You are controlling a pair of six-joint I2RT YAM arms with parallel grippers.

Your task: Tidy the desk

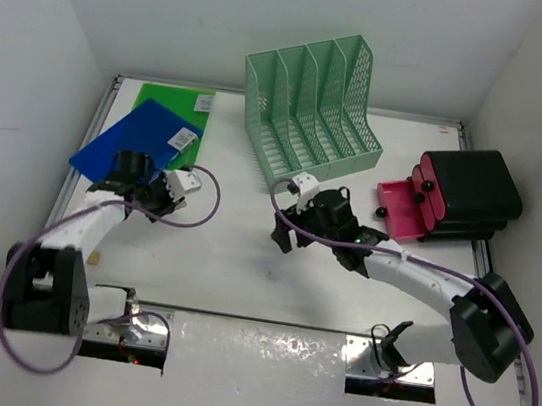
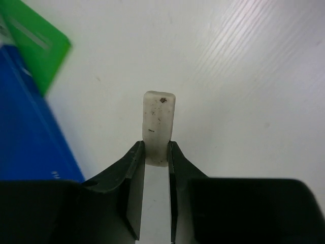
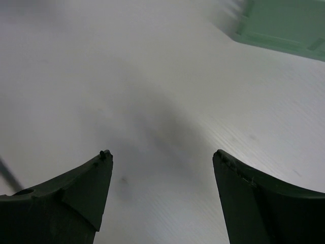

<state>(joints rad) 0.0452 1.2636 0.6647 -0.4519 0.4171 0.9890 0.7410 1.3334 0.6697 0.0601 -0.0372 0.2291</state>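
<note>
**Clamped on an eraser at left, spread wide at right**

Counted from above: two pairs of jaws, one blue folder, one green folder, one mint-green file rack with four slots, one pink-and-black case. Counted at the left wrist: one white eraser.

Pinched between the left jaws, that eraser, gripped by its near end and sticking out ahead past the tips. Just left of those jaws, the blue folder; ahead and left again, the green one, overlapped by the blue. Spread well apart, the right jaws, with nothing between them. Ahead and to their right, a corner of the file rack. Farther off to their right, the case.

Beneath both pairs of jaws, the desk: flat, white, faintly ribbed, edged with silver rails. Boxed in by plain white walls at left, far side and right. Set square to the camera, side edges running straight away from the near rail; cannot tell which way the long axis lies.
</note>
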